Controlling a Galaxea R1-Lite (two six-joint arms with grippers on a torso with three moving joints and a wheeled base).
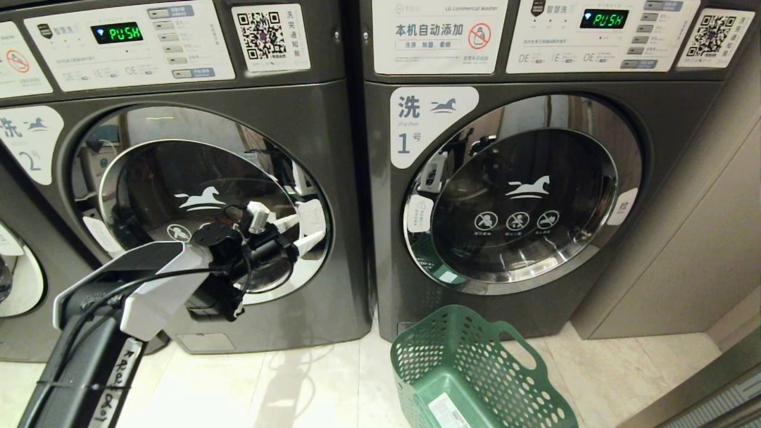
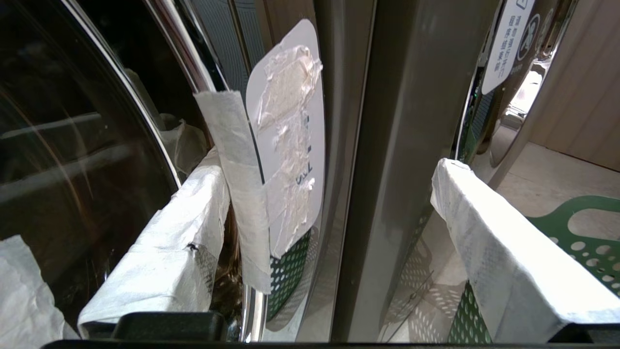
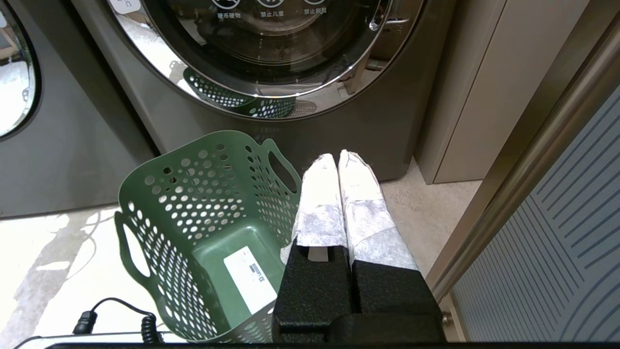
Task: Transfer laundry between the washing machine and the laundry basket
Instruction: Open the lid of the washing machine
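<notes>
The washing machine [image 1: 178,196] marked "2" is seen at ten o'clock in the head view, its chrome-ringed door [image 1: 199,202] closed; the like machine marked "1" [image 1: 511,178] stands at two o'clock. The empty laundry basket [image 1: 475,374] is set on the floor at five o'clock. No laundry is seen. The left gripper [image 1: 306,229], spread wide, is held at the door's three o'clock edge, where a taped tab [image 2: 242,194] is fixed. A slip off chrome or tape could be expected. The right gripper [image 3: 339,165] is pressed together, empty, beside the basket.
</notes>
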